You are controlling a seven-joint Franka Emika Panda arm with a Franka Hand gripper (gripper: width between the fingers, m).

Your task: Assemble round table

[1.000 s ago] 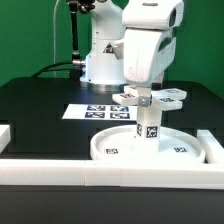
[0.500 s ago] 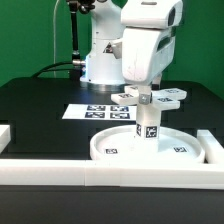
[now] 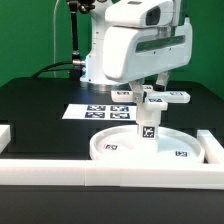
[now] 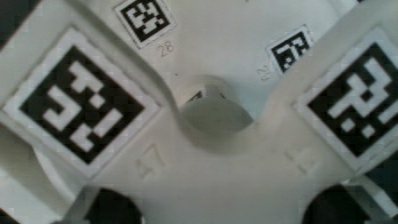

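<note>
While the gripper is at the cross piece, jaw state can't be read. Cross sits atop the cylinder, upright in the round disc. Marker board lies just behind and left of the disc.

- The white Franka arm rises from its base at twelve o'clock in the exterior view and reaches forward, its wrist pointing straight down.
- The two-finger gripper hangs beneath, at the cross piece.
- In the wrist view, dark fingertips show at six o'clock.

Cylinder upright on disc; cross-shaped piece atop.
</note>
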